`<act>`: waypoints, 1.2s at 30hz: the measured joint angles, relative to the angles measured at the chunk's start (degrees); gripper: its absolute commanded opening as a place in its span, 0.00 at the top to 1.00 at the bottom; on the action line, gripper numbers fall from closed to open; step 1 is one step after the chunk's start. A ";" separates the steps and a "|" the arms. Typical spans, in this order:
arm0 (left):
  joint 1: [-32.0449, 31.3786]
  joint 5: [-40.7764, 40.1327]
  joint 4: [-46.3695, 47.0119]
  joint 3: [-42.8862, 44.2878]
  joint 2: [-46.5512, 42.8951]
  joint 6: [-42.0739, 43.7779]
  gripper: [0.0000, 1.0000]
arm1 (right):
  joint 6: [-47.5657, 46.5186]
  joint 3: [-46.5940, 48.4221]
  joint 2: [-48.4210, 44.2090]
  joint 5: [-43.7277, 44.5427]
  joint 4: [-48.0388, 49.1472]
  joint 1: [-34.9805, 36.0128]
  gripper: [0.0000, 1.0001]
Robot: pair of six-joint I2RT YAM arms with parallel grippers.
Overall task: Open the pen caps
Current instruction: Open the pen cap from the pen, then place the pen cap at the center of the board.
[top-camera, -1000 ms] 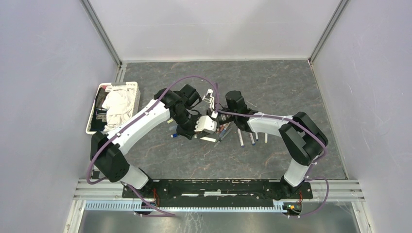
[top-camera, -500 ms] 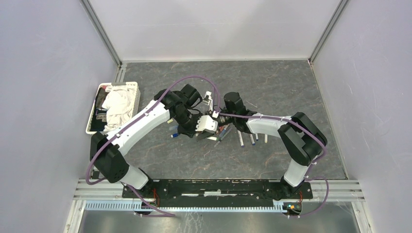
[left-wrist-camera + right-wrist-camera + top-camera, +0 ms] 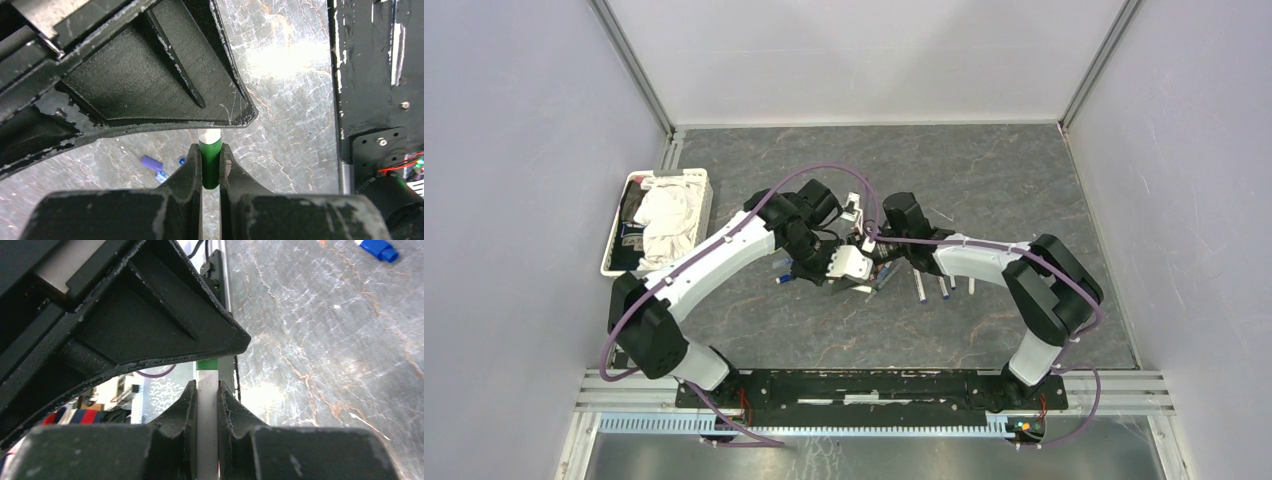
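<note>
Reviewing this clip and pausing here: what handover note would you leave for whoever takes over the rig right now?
Left gripper: shut on the green cap of one pen.
Right gripper: shut on that pen's white barrel.
The pen is held between the two grippers above the table. Its cap is not yet off.
Done: at least a purple cap and a blue cap lie loose on the table.
Left: pull this cap off, then do the other pens lying on the table. Whether those are capped is too small to tell.
</note>
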 measured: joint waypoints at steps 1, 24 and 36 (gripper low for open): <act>0.11 0.11 0.26 -0.11 0.00 0.85 0.98 | -0.92 -0.28 -0.59 0.76 -0.61 -0.02 1.00; 19.28 -2.89 9.84 -5.99 1.53 -0.57 0.98 | -15.87 -10.08 -21.00 29.00 -26.64 -12.41 1.00; 20.65 -8.74 31.45 -6.60 16.13 -11.67 0.98 | -18.32 -14.43 -30.14 66.53 -32.11 -16.00 1.00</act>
